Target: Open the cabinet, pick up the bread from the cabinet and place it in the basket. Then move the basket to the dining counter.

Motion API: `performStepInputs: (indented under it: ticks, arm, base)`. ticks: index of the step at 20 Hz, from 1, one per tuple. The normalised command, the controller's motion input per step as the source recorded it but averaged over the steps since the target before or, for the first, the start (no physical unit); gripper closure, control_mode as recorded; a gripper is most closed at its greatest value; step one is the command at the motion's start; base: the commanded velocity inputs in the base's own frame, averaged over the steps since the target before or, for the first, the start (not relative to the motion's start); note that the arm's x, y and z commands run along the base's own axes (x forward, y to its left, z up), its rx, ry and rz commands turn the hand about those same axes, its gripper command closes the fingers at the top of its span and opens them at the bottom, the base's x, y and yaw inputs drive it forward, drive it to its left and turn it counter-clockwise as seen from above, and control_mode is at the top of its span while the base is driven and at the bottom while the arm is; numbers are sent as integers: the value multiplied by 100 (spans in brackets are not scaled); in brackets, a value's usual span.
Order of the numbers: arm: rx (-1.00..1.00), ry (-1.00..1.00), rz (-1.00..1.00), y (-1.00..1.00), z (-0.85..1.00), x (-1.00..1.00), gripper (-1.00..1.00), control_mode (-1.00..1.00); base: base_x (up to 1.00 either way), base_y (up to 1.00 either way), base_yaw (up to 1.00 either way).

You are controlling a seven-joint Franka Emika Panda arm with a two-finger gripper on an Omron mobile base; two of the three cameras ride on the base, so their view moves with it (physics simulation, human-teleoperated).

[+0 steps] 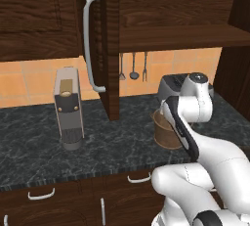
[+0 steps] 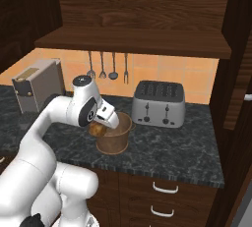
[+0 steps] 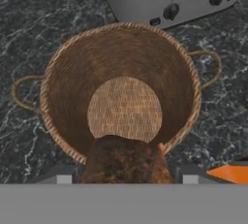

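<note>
The cabinet's (image 1: 44,19) left door (image 1: 111,49) stands swung open with its silver bar handle (image 1: 89,44) facing me; the shelf (image 2: 133,42) inside is bare. A brown loaf of bread (image 3: 127,160) sits between my fingers, and my gripper (image 3: 127,177) is shut on it just above the near rim of the round brown basket (image 3: 72,87). In the right base view the bread (image 2: 98,129) hangs at the basket's (image 2: 116,142) left edge under my gripper (image 2: 102,126). The basket's woven floor is bare. The dining counter is out of view.
A silver toaster (image 2: 158,104) stands right behind the basket on the black marble worktop (image 2: 182,147). A tall coffee machine (image 1: 67,107) is at the left. Utensils (image 2: 106,66) hang on the tiled wall. Drawers (image 2: 165,191) run below the worktop edge.
</note>
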Motion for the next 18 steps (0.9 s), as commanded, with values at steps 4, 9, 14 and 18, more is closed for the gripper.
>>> performStepInputs:
  ticks: [4, 9, 14, 18]
  arm:
    - [0, 0, 6, 0, -39, 4, 100, -100]
    - [1, 1, 4, 0, -11, 7, 100, -100]
    - [0, 0, 0, 0, 0, 13, 100, -100]
    - [0, 0, 0, 0, 0, 19, 100, -100]
  base:
    - [0, 0, 0]
    - [0, 0, 0]
    - [0, 0, 0]
    - [0, 0, 0]
